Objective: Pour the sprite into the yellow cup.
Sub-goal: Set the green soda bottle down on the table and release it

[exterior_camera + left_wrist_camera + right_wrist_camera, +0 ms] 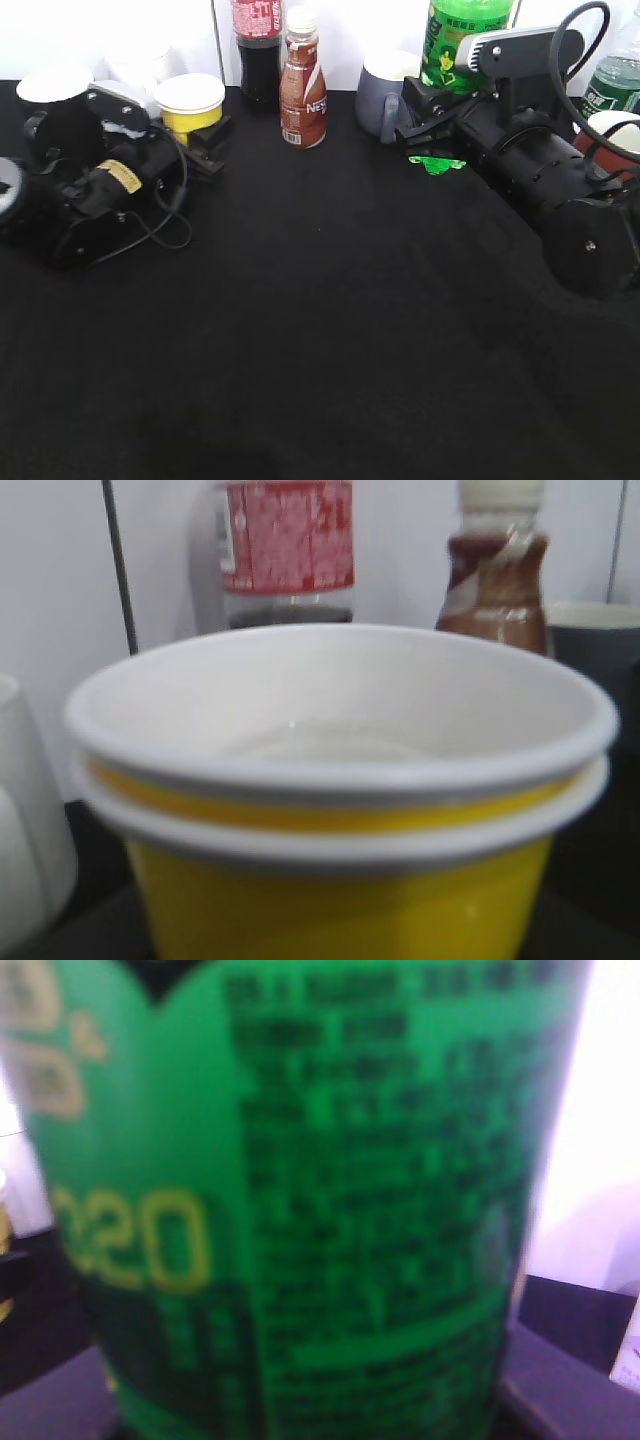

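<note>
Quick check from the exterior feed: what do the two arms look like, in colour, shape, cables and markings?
Both arms are glossy black and bulky. The left arm carries a yellow sticker and a thin black looping cable. The right arm has a ribbed cylindrical body, a round end cap, a silver-grey camera mount and a thick black cable arching overhead.

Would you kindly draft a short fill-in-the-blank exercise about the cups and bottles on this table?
1. The yellow cup has a ____ rim and inside.
2. The cola bottle wears a ____ label.
3. The brown Nestle bottle stands between the cola bottle and the grey ____.
4. The right wrist view is filled by the sprite, whose label is mainly ____.

Missing words: white; red; mug; green
</note>
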### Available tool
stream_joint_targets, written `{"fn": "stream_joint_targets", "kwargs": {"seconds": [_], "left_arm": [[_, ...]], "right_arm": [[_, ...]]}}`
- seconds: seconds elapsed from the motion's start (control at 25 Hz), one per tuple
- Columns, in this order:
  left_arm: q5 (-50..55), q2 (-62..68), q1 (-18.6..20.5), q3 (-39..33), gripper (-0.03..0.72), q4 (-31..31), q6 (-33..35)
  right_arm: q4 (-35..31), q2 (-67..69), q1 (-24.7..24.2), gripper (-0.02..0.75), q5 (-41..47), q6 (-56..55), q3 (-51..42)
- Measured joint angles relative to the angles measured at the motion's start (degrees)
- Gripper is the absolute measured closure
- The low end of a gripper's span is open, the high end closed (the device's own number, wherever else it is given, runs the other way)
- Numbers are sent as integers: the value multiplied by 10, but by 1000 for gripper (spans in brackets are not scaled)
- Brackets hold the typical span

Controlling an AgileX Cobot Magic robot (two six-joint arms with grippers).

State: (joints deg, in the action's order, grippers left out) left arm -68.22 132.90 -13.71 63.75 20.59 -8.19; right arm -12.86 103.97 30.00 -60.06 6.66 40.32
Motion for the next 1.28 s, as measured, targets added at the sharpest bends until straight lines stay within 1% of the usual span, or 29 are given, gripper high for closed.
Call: {"fn": "stream_joint_targets", "kwargs": {"seconds": [0.12, 0.28, 0.36, 0.4, 0.48, 0.6, 0.68, 0.76, 0.8, 0.88, 0.92, 1.0, 1.08, 1.12, 1.16, 1.2, 1.24, 1.28], "left_arm": [[19, 9, 0, 17, 286, -12, -1], [50, 9, 0, 17, 196, -13, -20], [83, 6, 0, 18, 119, -12, -29], [92, -2, 0, 10, 99, -12, -31], [108, -29, 0, -27, 92, -14, -34], [123, -82, 0, -109, 92, -21, -35], [146, -150, 0, -180, 92, -24, -35], [201, -243, -3, -240, 94, -25, -35], [248, -294, -9, -255, 96, -26, -35], [353, -385, -14, -261, 97, -25, -35], [388, -421, -14, -261, 98, -26, -35], [434, -474, -14, -262, 99, -25, -35], [446, -500, -14, -262, 102, -25, -35], [449, -501, -14, -262, 104, -25, -35], [453, -501, -14, -262, 103, -25, -35], [455, -501, -14, -262, 103, -25, -35], [456, -501, -14, -262, 103, -25, -35], [456, -502, -14, -262, 103, -25, -35]], "right_arm": [[0, 0, 0, 324, 0, 0, 0], [0, 0, 0, 324, 0, 0, 0], [0, 0, 0, 324, 0, 0, 0], [0, 0, 0, 324, 0, 0, 0], [-9, 0, 0, 324, 1, 0, 0], [-66, 0, -8, 325, -2, 8, 1], [-71, 6, -37, 325, -5, 11, 14], [-76, 36, -75, 325, -10, 7, 40], [-79, 58, -85, 325, -11, 5, 54], [-77, 109, -85, 325, -11, 4, 91], [-75, 137, -85, 325, -11, 3, 109], [-75, 186, -85, 325, -19, 2, 139], [-75, 206, -85, 325, -28, 2, 149], [-75, 206, -85, 314, -30, 2, 150], [-75, 206, -85, 272, -32, 2, 150], [-76, 206, -85, 202, -32, 2, 150], [-76, 206, -85, 154, -41, 2, 151], [-76, 204, -83, 133, -49, 2, 151]]}}
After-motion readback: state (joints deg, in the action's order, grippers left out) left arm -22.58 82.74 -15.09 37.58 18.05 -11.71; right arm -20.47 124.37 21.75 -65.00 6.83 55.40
